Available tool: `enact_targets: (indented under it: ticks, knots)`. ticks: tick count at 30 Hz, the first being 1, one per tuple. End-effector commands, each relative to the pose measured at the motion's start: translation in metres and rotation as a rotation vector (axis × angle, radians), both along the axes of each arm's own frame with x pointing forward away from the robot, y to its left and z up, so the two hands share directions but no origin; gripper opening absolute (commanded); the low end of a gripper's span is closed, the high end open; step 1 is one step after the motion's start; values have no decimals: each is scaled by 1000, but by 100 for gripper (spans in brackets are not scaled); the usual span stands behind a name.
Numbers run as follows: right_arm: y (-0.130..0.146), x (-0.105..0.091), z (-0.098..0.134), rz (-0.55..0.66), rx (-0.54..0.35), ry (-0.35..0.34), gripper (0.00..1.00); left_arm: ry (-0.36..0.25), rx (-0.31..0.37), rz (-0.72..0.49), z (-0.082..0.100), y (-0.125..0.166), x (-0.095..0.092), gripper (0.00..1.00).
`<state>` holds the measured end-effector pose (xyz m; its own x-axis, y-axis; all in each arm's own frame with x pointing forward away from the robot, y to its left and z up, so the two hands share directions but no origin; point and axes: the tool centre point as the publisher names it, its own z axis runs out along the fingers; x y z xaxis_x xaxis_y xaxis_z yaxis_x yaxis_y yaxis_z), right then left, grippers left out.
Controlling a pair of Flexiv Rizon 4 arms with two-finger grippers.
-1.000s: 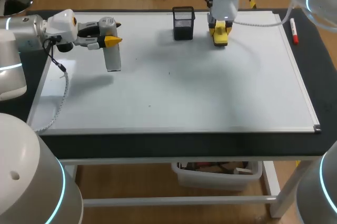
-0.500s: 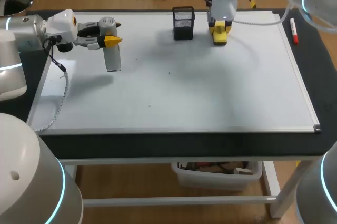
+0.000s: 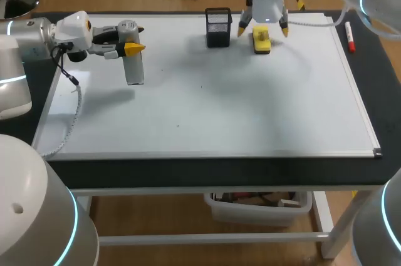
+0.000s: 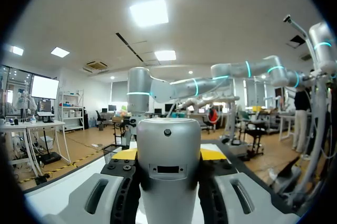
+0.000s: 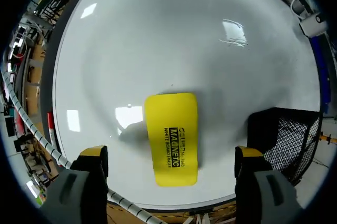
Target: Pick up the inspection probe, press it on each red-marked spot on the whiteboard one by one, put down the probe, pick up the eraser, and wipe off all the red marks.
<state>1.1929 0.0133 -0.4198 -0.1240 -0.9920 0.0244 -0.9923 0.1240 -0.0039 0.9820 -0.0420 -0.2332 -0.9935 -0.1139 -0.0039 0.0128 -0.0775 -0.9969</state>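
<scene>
At about 10 o'clock over the whiteboard (image 3: 207,116), the left gripper (image 3: 133,47) holds the inspection probe (image 3: 134,69), a silver cylinder hanging tip-down above the board. In the wrist view the probe fills the space between the fingers; they appear to clamp it from both sides, though the contact itself is hidden. At 12 o'clock stands a black mesh holder (image 3: 218,27), and just beside it, toward 1 o'clock, the yellow eraser (image 3: 260,40) lies flat on the board. The right gripper (image 5: 171,152) hangs over the eraser with its fingers spread wide, one on each side, touching neither edge. A red marker (image 3: 349,37) lies off the board at 2 o'clock. No red marks show on the white surface. The main risk lies on the holder's side: one open finger stands close to the mesh, so a sideways drift could knock the holder. The probe has not yet been put down, and a loose grip would drop it onto the board.
</scene>
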Motion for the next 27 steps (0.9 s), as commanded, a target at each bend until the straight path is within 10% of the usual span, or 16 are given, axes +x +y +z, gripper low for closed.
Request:
enact_targets:
  ticks: [1, 27]
  knots:
    - [-13, -3, 14, -53, 32, 5, 100, -3, 0, 4, 1, -1, -1, 0]
    - [-79, 15, 124, -828, 509, -47, 100, -3, 0, 4, 1, -1, -1, 0]
